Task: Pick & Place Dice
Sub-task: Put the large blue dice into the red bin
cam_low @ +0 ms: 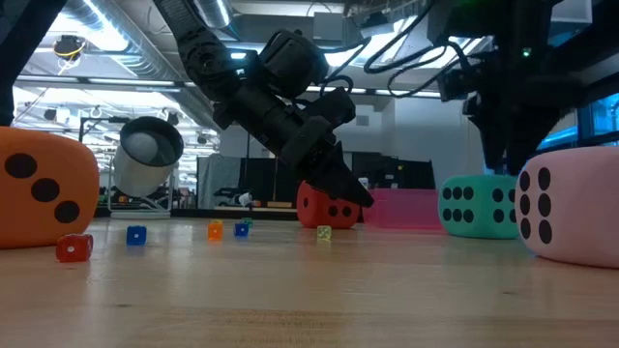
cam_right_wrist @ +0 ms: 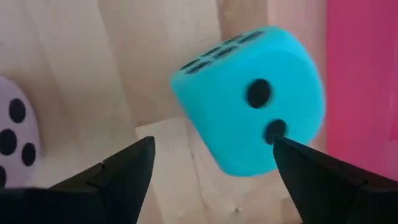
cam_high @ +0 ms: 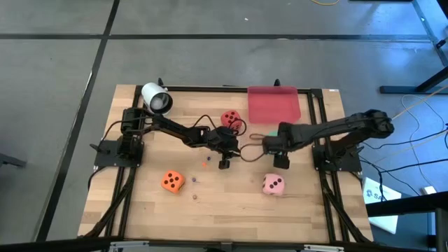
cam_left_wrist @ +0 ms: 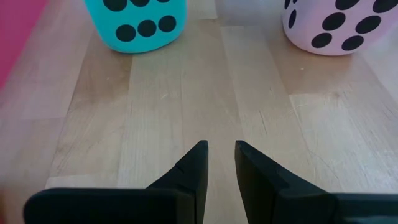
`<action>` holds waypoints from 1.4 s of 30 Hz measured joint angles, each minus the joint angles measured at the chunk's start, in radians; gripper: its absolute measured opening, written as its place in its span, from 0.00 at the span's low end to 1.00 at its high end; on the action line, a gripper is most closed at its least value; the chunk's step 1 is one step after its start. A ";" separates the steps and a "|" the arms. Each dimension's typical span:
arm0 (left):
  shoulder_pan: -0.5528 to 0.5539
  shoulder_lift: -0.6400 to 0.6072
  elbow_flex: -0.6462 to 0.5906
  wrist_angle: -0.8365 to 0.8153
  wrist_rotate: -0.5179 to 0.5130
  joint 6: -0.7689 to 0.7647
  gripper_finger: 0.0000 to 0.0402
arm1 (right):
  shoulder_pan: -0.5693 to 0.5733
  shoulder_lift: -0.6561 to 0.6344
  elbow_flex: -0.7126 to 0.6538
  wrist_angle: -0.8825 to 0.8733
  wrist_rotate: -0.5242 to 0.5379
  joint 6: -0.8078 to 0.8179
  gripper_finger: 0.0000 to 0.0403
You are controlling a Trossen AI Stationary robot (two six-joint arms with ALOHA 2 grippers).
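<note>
I am spreading my right pincer point(cam_right_wrist: 211, 180) above the green die point(cam_right_wrist: 252, 99) beside the empty tray point(cam_high: 274, 104); all four dice are waiting on the tabletop point(cam_high: 210, 203).

Four pip-marked dice are lying on the tabletop: red point(cam_high: 231, 119) and green point(cam_high: 268, 133) mid-table, orange point(cam_high: 173, 181) and pink point(cam_high: 273, 185) nearer the front edge.

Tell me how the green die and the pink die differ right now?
The green die sits below the right hand's spread fingers, while the pink die lies off by itself nearer the table's front edge. The green die is beside the red tray; the pink die is farther from it. In the low view the green die shows a six, and the pink die a partly cropped face. Both are soft cubes with dark pips.
</note>
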 joint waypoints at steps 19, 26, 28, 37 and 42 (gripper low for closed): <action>0.000 0.000 0.000 0.000 0.000 0.000 0.19 | 0.094 0.186 -0.042 0.050 0.269 0.017 0.81; 0.000 0.000 0.000 -0.003 0.000 0.000 0.19 | 0.109 0.186 -0.087 0.099 0.340 0.083 0.81; 0.000 0.000 0.000 -0.003 0.000 0.000 0.19 | 0.114 0.186 -0.089 0.109 0.340 0.066 0.81; 0.000 0.000 0.000 -0.003 0.000 0.000 0.19 | 0.115 0.187 -0.090 0.113 0.339 0.053 0.64; 0.000 0.000 0.000 -0.003 0.000 0.000 0.19 | 0.115 0.187 -0.090 0.114 0.339 0.045 0.49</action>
